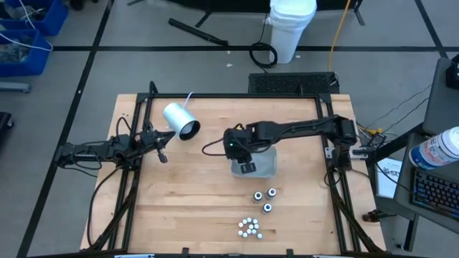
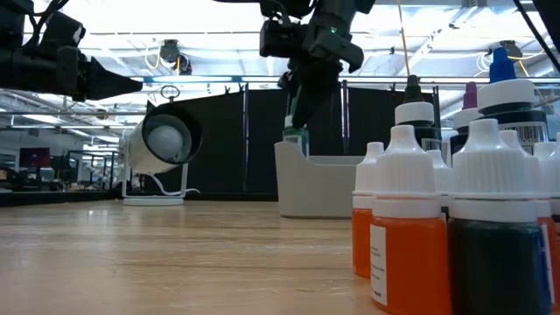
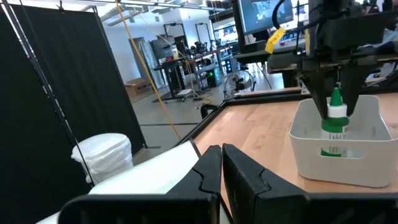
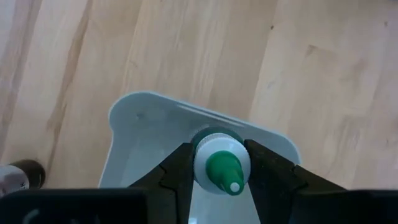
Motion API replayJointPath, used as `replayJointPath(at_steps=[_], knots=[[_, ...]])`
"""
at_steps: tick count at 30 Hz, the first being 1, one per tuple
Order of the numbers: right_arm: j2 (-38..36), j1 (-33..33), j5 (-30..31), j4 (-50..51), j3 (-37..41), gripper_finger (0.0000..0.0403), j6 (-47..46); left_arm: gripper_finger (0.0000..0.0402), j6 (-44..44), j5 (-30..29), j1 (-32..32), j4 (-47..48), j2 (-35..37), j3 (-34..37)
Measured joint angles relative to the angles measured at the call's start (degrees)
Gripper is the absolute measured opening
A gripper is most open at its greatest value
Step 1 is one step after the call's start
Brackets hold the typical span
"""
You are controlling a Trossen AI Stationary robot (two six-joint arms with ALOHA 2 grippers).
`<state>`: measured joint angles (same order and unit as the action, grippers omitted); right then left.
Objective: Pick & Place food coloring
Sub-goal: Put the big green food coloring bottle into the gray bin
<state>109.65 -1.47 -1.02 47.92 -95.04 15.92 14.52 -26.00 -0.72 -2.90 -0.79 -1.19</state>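
My right gripper [image 1: 244, 159] hangs over the grey tray [image 1: 267, 169] at the table's middle, shut on a small food coloring bottle [image 3: 336, 118] with a green tip and white shoulder. The bottle's lower half sits inside the tray [image 3: 311, 155]. The other food coloring bottles stand on the near part of the table: three white-capped ones [image 1: 264, 198] and a cluster of small white ones [image 1: 249, 228]. In the low view they loom close, an orange one [image 2: 402, 227] and a dark one [image 2: 499, 236]. My left gripper [image 1: 161, 147] waits at the left, shut [image 3: 221, 168]. My right gripper [image 4: 221, 162] pinches the bottle by its white shoulder [image 4: 205, 163], just under the green tip, between the two fingers. The fingers [image 2: 297, 105] come from above, pointing down. The bottle stays upright with its lower part below the tray's rim [image 2: 295, 138]; whether it touches the tray's floor I cannot tell.
A big white cylinder [image 1: 181, 120] sits tilted on a white stand far-left of the tray, its dark mouth toward the tray. Bare wood lies left of and in front of the tray. A black frame edges the table [image 1: 215, 97].
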Motion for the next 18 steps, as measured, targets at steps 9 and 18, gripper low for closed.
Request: replayJointPath(at_steps=[9,18], knots=[[0.7,0.08,4.21,-1.94,2.85,0.0118,-0.18,0.0024,-0.15,0.0,-0.01,0.02,0.01,0.0],[0.37,-0.03,4.01,-7.24,6.8,0.0125,-0.1,0.0024,-0.11,0.0,0.01,-0.07,0.01,0.0]])
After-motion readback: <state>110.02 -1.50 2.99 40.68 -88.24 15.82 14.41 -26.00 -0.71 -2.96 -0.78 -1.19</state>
